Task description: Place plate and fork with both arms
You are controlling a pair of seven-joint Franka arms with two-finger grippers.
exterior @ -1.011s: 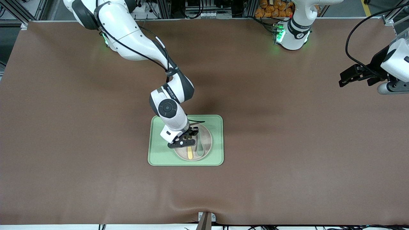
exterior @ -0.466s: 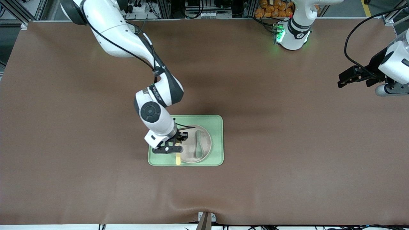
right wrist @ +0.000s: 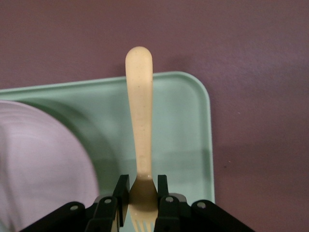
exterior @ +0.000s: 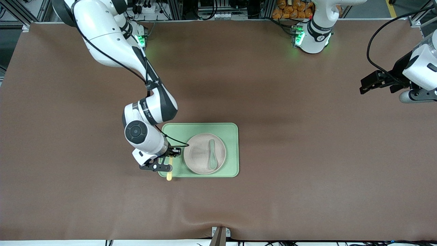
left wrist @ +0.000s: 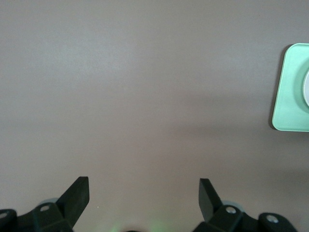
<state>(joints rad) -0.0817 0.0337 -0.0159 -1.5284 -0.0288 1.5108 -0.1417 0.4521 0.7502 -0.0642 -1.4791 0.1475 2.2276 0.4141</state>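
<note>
Pale-yellow plastic, the fork (right wrist: 140, 140) sits clamped near its tines in our right gripper (exterior: 168, 160), raised over the light-green tray's (exterior: 231, 136) corner toward the right arm's end. On that tray we see the plate (exterior: 198, 157) carrying a teal spoon (exterior: 212, 155). Our left gripper (left wrist: 144, 193) waits wide apart over bare brown table (exterior: 307, 171), well clear of the tray.

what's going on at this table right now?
The right gripper is shut on the fork near its tines and holds it over the tray's corner toward the right arm's end, handle pointing out over the edge. The plate sits on the tray with a spoon lying in it. The left gripper waits open over bare table at the left arm's end.
</note>
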